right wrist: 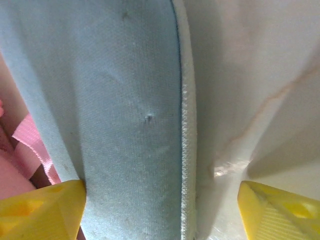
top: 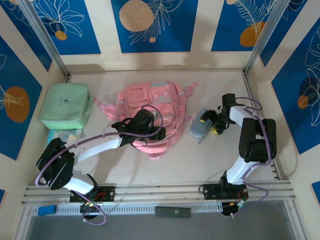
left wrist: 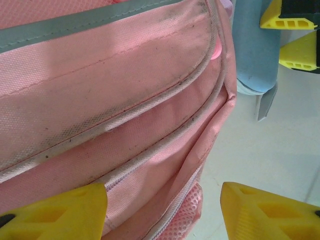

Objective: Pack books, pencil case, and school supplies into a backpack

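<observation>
You were early in the packing, as far as these views let me judge. The backpack (top: 155, 97) lay flat at the centre of the tabletop (top: 190, 165). The pencil case (top: 199, 127) lay outside it, just beside its right edge in the top view. Your right gripper (right wrist: 160, 205) straddled the case with its jaws open: one finger (right wrist: 45, 210) touched the case's edge, while the other stood clear over bare tabletop. Your left gripper (left wrist: 162, 210) hung over the backpack's lower corner, jaws open, with fabric between them but not pinched. Neither gripper held anything. Getting the case, books and supplies in seemingly all remained. Whether the books were already inside, I could not tell.
</observation>
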Motion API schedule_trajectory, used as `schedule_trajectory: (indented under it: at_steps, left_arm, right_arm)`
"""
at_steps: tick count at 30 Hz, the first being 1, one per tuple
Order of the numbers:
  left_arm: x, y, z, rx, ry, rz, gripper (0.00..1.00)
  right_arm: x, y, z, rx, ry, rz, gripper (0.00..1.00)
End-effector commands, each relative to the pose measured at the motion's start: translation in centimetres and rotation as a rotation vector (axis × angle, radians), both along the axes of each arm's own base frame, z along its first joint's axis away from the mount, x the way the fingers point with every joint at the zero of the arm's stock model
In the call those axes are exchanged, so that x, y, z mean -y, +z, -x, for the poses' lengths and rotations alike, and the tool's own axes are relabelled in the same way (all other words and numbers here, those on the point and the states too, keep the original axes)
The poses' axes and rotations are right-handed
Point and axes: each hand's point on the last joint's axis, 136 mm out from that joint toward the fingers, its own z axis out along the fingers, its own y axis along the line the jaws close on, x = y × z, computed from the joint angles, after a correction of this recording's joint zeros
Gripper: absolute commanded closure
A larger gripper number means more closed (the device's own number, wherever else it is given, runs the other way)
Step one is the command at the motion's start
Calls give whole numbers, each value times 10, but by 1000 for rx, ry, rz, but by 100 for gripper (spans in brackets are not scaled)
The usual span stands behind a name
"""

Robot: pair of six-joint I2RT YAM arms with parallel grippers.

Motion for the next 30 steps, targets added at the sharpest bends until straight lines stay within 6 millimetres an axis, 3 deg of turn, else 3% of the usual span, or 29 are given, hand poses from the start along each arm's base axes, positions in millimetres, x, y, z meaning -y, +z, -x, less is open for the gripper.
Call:
schedule_trajectory:
  at_steps: [1,8,14,19,24,30]
  left_arm:
    - [-3,16,-9,45,17,2,38]
    - [-14,23,-11,70,8,-17,35]
    - [-20,28,-12,75,4,-23,33]
    - [-21,26,-14,63,11,-33,33]
    - [-23,24,-13,56,13,-37,32]
    - [-29,32,-14,85,-16,-91,31]
  right_arm:
    - [-17,-3,-11,40,38,-73,24]
    - [-28,2,-25,121,67,-133,36]
    - [-19,0,-27,133,39,-132,54]
    - [-20,2,-28,148,36,-138,56]
    - [-13,-7,-20,119,1,-116,49]
    - [-18,1,-24,162,15,-171,61]
